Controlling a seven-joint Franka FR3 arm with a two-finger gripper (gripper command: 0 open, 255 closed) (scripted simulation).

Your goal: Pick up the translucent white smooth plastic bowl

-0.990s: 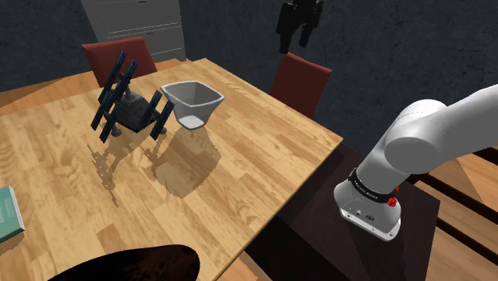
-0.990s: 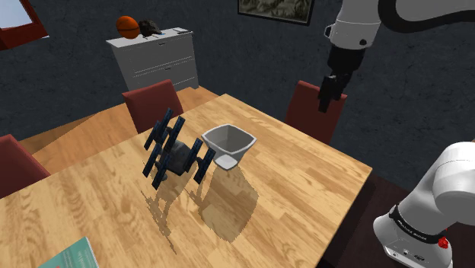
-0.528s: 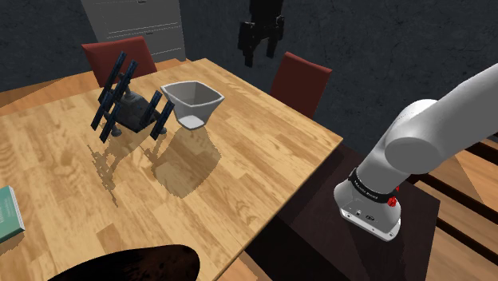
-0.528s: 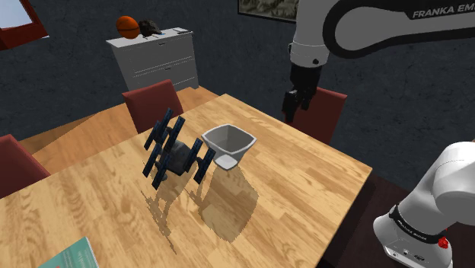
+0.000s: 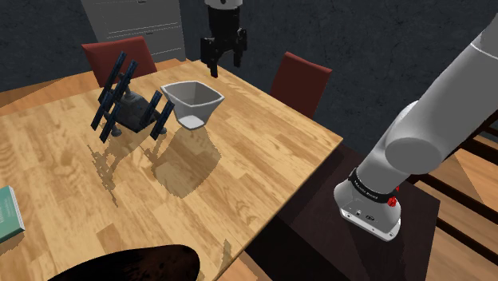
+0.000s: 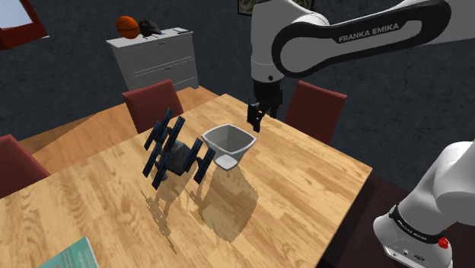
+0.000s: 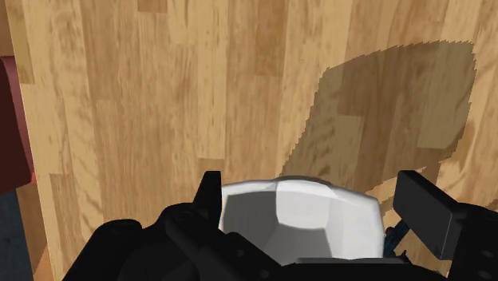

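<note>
On the light wooden worktop (image 5: pixel 239 160), near its far edge, a dark blue winged toy model (image 5: pixel 128 108) stood just beside the pale grey-white tapered bowl (image 5: pixel 191 102). The bowl sat upright, mouth upward, with no clear long axis. The black gripper (image 5: pixel 224 68) hovered above it, fingers spread; we judged this was to straddle one wall.

The bowl (image 5: pixel 191 102) sits upright on the table (image 5: pixel 239 168), toward its far side in the shoulder view. A model spacecraft (image 5: pixel 132 108) stands just beside it on that view's left (whether the two touch cannot be told). The gripper (image 5: pixel 222 65) hangs above the table just behind the bowl. One chair (image 5: pixel 120 57) stands behind the model, a second chair (image 5: pixel 301 80) to the bowl's right. A filing cabinet (image 5: pixel 132 24) stands behind the first chair, with a ball (image 6: pixel 127 27) on top. A book (image 5: pixel 6 211) lies at the table's near left edge. The stand (image 5: pixel 319 239) sits off the table's right corner.
</note>
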